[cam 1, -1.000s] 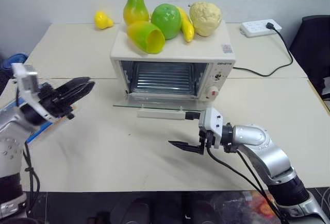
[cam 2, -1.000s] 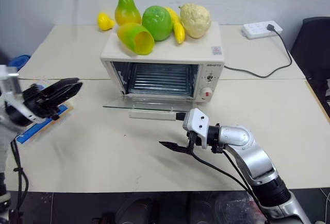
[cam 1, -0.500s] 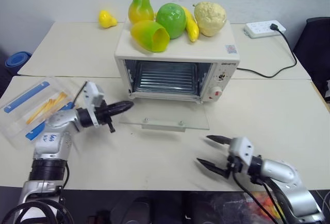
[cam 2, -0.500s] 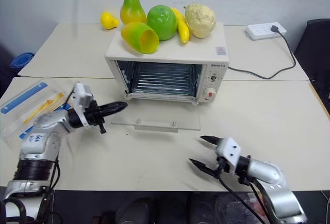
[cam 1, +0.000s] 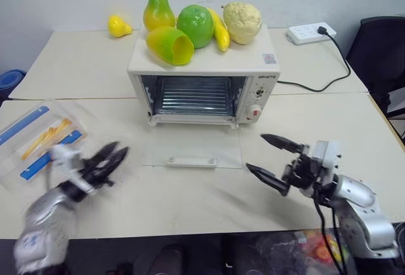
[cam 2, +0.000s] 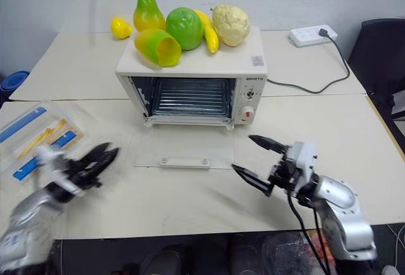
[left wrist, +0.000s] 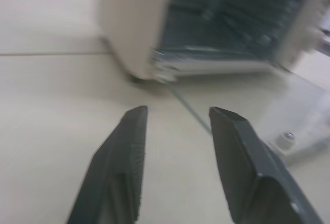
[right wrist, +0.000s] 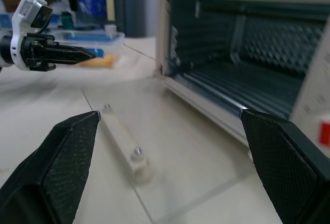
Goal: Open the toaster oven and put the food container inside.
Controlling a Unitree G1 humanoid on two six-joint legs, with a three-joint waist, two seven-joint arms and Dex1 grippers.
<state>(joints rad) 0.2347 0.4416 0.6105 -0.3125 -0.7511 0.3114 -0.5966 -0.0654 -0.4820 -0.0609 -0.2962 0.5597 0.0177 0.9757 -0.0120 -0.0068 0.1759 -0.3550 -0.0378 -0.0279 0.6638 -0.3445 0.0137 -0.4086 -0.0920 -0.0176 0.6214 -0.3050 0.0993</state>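
Toaster oven door flat open; food container near table's left edge.

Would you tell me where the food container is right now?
The food container lies on the table's left edge, left of the open toaster oven, just beyond the left gripper.

Both head views look forward and down over the surface. Each wrist view looks low along its jaws, sharing the toaster oven.
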